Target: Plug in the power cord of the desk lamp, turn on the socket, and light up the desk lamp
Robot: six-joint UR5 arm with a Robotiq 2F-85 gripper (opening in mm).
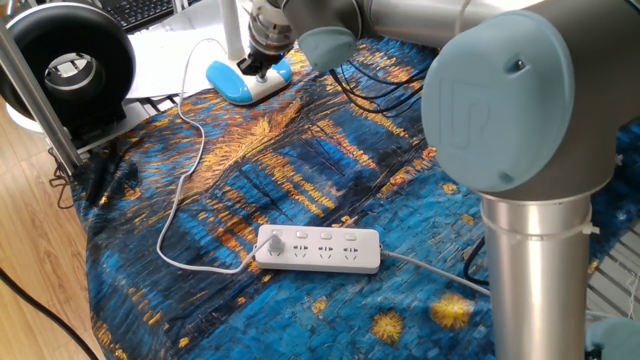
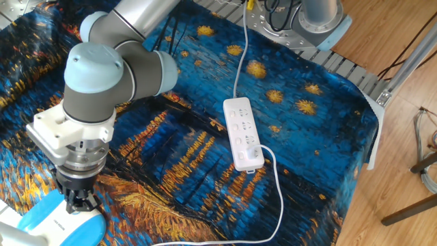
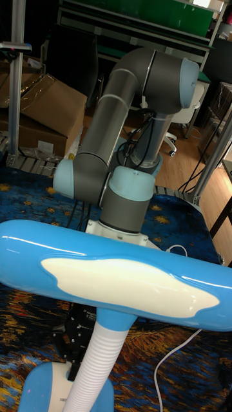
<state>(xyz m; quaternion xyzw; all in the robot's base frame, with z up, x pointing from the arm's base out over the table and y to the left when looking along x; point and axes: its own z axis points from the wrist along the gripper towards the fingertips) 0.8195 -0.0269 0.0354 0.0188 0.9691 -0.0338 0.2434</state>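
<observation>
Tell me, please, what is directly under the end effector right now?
The desk lamp: the end effector points down onto its light-blue and white base. Whether the fingertips touch the base, or any button there, is hidden by the end effector itself.

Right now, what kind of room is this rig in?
Probably a robotics lab or workshop. The tall fixed view shows cardboard boxes on the floor and a green shelf behind the arm; aluminium frame posts edge the table, with a keyboard nearby.

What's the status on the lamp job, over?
Gripper down on desk lamp base, jaws closed. Power cord plugged into socket. Nothing in the way.
</observation>
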